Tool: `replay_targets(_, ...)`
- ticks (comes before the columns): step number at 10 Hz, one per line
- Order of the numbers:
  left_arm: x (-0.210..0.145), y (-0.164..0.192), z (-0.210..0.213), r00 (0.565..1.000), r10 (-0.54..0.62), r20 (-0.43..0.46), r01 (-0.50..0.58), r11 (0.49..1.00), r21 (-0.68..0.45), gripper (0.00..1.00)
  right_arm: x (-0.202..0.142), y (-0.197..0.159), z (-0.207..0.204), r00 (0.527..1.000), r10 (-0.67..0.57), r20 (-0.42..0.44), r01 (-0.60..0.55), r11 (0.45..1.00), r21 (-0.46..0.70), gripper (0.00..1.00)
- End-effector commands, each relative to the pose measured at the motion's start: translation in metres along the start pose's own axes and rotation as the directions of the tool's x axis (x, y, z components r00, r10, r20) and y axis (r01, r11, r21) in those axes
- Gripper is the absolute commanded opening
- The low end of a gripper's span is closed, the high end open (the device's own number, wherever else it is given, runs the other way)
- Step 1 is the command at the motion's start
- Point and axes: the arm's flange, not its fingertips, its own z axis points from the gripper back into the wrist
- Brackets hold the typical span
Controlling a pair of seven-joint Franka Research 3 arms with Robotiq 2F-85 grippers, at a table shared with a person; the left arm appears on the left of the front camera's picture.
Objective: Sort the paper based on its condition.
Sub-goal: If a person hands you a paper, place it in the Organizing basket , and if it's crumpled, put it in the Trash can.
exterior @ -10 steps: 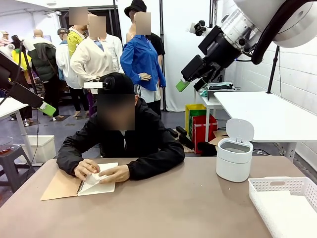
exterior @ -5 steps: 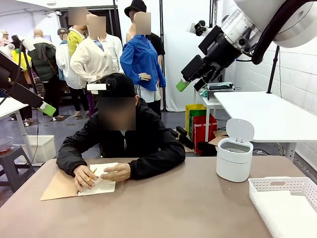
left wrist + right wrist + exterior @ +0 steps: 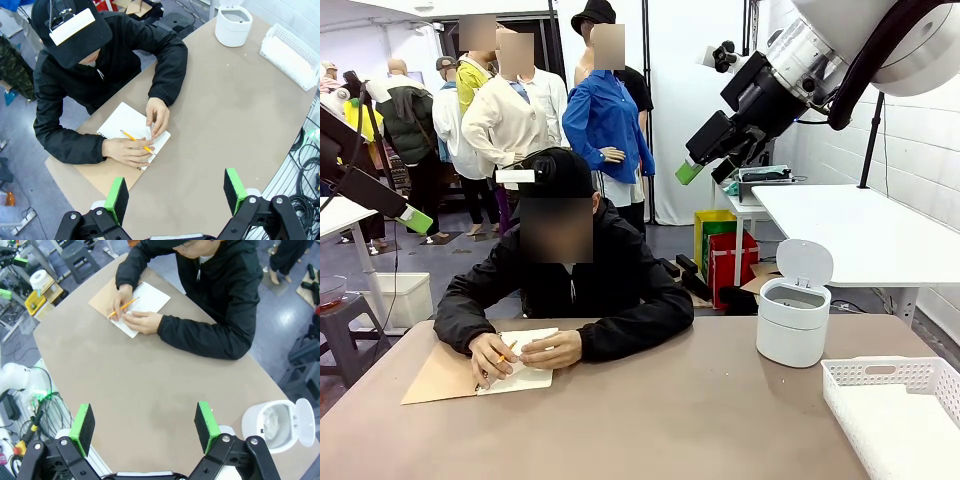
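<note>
No loose paper lies on the table. A person sits at the far side and writes with a yellow pencil (image 3: 136,141) on the top white page of an open spiral notebook (image 3: 520,375) (image 3: 122,121) (image 3: 148,299), holding the page down with the other hand. My left gripper (image 3: 176,196) hangs high over the table's near left part, open, with nothing between its green pads. My right gripper (image 3: 144,428) is also raised high and open, and holds nothing. In the front view both arms are up in the air, to either side of the person.
A white bin (image 3: 790,322) (image 3: 272,422) with its lid up stands at the table's right; something white and wrinkled shows inside, paper or a liner, I cannot tell. A white slotted basket (image 3: 880,372) (image 3: 289,50) sits at the near right corner.
The person's hands have shifted on the notebook: the hand that was lifting the page's edge now holds a pencil to it. Neither arm has moved.
</note>
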Motion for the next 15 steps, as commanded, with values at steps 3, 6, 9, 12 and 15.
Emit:
replay_targets(3, 0.0003, 0.0009, 0.0007, 1.000, 0.006, 0.004, -0.006, 1.000, -0.001, 1.00, -0.0004, -0.0011, -0.0014, 1.000, -0.008, -0.002, 0.008, 1.000, 0.001, 1.00)
replay_targets(6, 0.0003, 0.0009, 0.0007, 1.000, 0.006, 0.004, -0.006, 1.000, -0.001, 1.00, -0.0004, -0.0011, -0.0014, 1.000, -0.008, -0.002, 0.008, 1.000, 0.001, 1.00)
replay_targets(9, 0.0003, 0.0009, 0.0007, 1.000, 0.006, 0.004, -0.006, 1.000, -0.001, 1.00, -0.0004, -0.0011, -0.0014, 1.000, -0.008, -0.002, 0.008, 1.000, 0.001, 1.00)
replay_targets(12, 0.0003, 0.0009, 0.0007, 1.000, 0.006, 0.004, -0.006, 1.000, -0.001, 1.00, -0.0004, -0.0011, -0.0014, 1.000, -0.008, -0.002, 0.008, 1.000, 0.001, 1.00)
replay_targets(15, 0.0003, 0.0009, 0.0007, 1.000, 0.006, 0.004, -0.006, 1.000, -0.001, 1.00, -0.0004, -0.0011, -0.0014, 1.000, -0.008, -0.002, 0.008, 1.000, 0.001, 1.00)
